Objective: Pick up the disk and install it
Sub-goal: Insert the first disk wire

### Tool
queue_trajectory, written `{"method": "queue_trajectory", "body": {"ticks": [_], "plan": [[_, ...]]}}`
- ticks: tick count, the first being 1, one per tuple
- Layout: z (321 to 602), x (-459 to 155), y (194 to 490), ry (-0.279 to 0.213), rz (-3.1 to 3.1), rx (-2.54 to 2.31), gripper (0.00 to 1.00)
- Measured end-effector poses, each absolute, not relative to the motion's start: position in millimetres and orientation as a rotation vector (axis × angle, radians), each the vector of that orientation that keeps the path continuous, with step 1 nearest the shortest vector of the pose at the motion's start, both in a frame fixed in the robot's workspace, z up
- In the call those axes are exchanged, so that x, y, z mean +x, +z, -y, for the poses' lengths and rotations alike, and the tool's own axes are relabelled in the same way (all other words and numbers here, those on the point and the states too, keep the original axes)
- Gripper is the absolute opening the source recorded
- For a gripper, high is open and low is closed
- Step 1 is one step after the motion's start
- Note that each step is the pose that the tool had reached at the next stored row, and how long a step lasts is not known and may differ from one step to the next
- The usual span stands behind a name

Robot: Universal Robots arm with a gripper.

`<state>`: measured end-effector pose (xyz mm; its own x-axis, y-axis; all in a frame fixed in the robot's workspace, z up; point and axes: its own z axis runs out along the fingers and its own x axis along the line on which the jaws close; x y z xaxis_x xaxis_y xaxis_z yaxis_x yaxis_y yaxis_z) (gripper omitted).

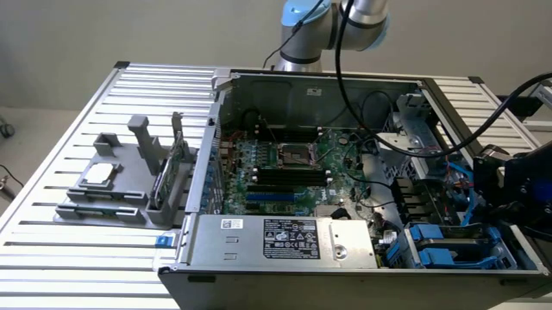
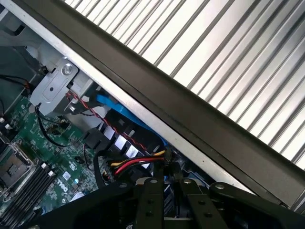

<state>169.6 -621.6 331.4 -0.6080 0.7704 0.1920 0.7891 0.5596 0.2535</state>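
Exterior view: the gripper [image 1: 510,205] hung at the computer case's [image 1: 345,287] edge on the exterior view's right, above a bay of blue carriers [image 1: 453,245]. The pick-up seemed in hand, calling for a square hold.

Wrist view: the gripper [image 2: 170,202] sat low beside cables [image 2: 138,164]. It was nearly closed, most likely holding something, but I could not tell where the disk lay.

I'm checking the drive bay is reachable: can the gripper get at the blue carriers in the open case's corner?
Probably yes. The gripper hangs close by the blue carriers. The case is open above them, and nothing visible lies across them.
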Motion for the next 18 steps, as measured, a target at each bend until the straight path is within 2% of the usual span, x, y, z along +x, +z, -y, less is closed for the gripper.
{"method": "queue_trajectory", "body": {"ticks": [11,18], "plan": [[621.6,167.9,332.8,-0.463,2.654,-1.367,0.18],[622.1,162.7,335.1,-0.464,2.626,-1.373,0.18]]}}
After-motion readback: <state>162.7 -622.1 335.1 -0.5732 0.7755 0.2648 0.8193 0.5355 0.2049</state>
